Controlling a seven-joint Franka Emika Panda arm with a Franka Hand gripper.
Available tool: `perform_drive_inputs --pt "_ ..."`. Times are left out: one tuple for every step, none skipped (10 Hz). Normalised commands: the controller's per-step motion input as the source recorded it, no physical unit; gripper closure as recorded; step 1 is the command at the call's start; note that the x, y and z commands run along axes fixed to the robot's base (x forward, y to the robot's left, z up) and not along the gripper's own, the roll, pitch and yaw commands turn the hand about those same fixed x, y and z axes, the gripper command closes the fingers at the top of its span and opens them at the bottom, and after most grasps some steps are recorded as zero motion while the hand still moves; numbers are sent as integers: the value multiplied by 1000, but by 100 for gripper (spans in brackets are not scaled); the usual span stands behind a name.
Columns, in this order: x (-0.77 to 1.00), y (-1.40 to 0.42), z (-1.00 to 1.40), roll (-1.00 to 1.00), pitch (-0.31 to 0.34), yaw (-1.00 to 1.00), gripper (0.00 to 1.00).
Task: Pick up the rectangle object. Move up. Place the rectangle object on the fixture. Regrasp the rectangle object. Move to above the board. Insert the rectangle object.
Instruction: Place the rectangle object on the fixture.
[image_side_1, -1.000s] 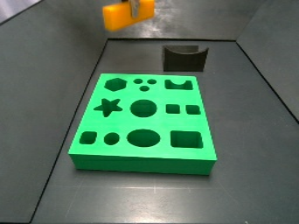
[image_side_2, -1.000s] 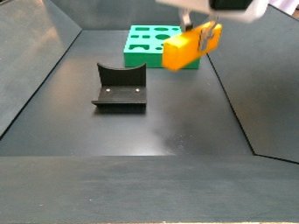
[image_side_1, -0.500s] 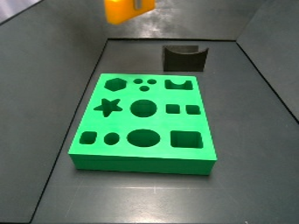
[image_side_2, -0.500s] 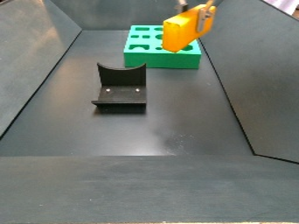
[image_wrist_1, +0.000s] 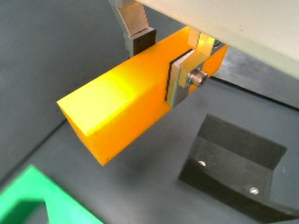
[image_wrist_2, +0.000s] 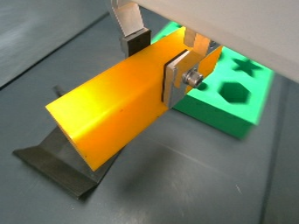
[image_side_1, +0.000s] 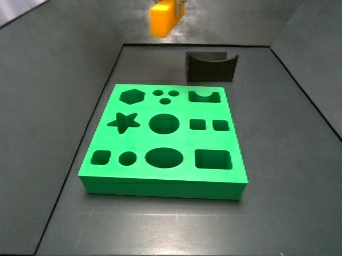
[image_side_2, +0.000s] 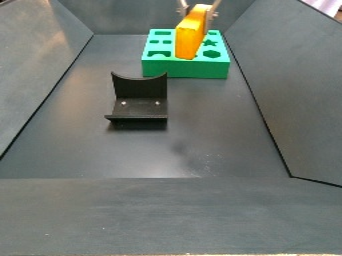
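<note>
While my claw (image_wrist_2: 163, 63) clamps rectangle object (image_wrist_2: 111, 109) near one end, block hangs high, clear of fixture (image_side_2: 136, 100) and board (image_side_1: 167, 140); end grip leaves length free for seating in notch.

Claw (image_wrist_2: 162, 59) high above the floor, clamped on one end of the block (image_wrist_2: 111, 103); the rest of the block juts out past the fingers (image_wrist_1: 181, 77). In a side view the block (image_side_1: 162, 18) hangs at 12 o'clock, beyond the board (image_side_1: 166, 140). Fixture (image_side_1: 210, 67) stands on the floor at about 1 o'clock from the board, just behind it, apart. In a side view the block (image_side_2: 193, 40) overlaps the board (image_side_2: 214, 66); fixture (image_side_2: 136, 100) at 7 o'clock from the board, nearer the camera.
</note>
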Motion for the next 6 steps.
perform_drive_inputs --pt "1000 -141 -41 13 125 1000 100" --pt "1000 -106 -29 23 146 761 100" --pt "886 -65 -13 33 151 471 100" --pt "793 -44 -7 39 151 310 100" --pt "733 -34 -5 43 148 233 100" --pt "609 -23 -5 50 143 134 100"
